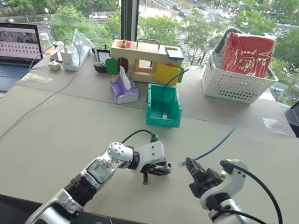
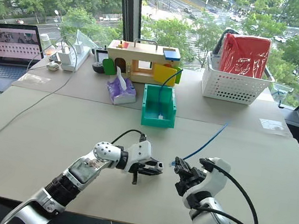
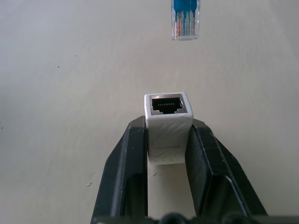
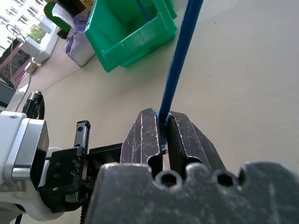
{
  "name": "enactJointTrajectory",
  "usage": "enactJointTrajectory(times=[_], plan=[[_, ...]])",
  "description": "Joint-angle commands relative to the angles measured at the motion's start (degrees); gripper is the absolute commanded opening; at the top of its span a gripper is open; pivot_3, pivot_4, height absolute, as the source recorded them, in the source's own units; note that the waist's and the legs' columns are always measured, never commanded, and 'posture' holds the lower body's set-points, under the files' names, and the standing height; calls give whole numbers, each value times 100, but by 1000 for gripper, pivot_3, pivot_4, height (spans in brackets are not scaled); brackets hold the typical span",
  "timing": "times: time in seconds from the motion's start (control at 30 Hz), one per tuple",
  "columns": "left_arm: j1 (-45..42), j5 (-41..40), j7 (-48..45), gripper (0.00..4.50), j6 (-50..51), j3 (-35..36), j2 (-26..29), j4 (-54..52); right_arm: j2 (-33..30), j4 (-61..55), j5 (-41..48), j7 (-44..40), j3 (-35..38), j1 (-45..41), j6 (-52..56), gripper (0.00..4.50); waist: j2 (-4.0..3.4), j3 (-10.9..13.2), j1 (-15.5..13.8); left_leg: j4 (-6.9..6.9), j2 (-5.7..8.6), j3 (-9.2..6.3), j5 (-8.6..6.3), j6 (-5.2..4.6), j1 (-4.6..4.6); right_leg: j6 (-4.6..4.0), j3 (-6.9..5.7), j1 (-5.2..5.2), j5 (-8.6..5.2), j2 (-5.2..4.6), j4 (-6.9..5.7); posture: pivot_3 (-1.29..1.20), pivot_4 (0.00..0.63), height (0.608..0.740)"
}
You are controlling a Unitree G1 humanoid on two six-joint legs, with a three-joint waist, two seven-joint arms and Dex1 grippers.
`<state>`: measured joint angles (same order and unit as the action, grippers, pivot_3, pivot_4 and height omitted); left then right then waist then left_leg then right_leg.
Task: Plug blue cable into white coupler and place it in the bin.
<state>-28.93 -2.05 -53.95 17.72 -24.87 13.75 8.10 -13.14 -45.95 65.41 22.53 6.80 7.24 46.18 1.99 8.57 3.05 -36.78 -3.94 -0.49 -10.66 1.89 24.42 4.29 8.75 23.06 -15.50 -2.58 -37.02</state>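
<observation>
My left gripper [image 1: 163, 170] is shut on the white coupler [image 3: 168, 112], a tiny white block held between its black fingers [image 3: 128, 163] with the dark socket facing outward. A short gap away is the clear-blue plug [image 3: 185, 18] of the blue cable [image 1: 217, 145], pointing toward the socket. My right gripper [image 1: 189, 165] is shut on the cable just behind the plug, and the cord [image 4: 180, 60] trails away over the table to the back right. The teal-green bin [image 1: 178, 113] stands beyond both grippers, mid-table.
Another blue cord [image 1: 167, 86] hangs into the bin from the wooden toy house [image 1: 145, 61]. A purple tissue pack [image 1: 123, 91] sits left of the bin. A white lattice basket [image 1: 237, 82] stands back right, a laptop [image 1: 11, 48] far left. A grey cord [image 1: 27, 111] crosses the table's left side.
</observation>
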Motion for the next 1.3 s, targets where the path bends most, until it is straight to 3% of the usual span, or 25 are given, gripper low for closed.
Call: enactJointTrajectory(times=[0.03,0.47,1.3], plan=[[146,-20,86,631,223,-89,-130,108,-58,-96,261,-11,-20,-156,-109,0,0,0,-29,0,0,0,0,0,0,0,0,0,0,0,0,0,150,721],[155,22,-59,631,244,-247,-79,28,-29,379,-10,38,-479,-292,-58,0,2,-2,-57,1,1,-1,0,0,2,-3,0,-1,0,0,3,0,150,721],[74,51,-104,631,156,-277,-95,78,306,418,-743,-40,-325,-208,-286,0,3,-2,-57,2,1,-2,-1,0,4,-4,-2,2,-3,0,4,0,150,721]])
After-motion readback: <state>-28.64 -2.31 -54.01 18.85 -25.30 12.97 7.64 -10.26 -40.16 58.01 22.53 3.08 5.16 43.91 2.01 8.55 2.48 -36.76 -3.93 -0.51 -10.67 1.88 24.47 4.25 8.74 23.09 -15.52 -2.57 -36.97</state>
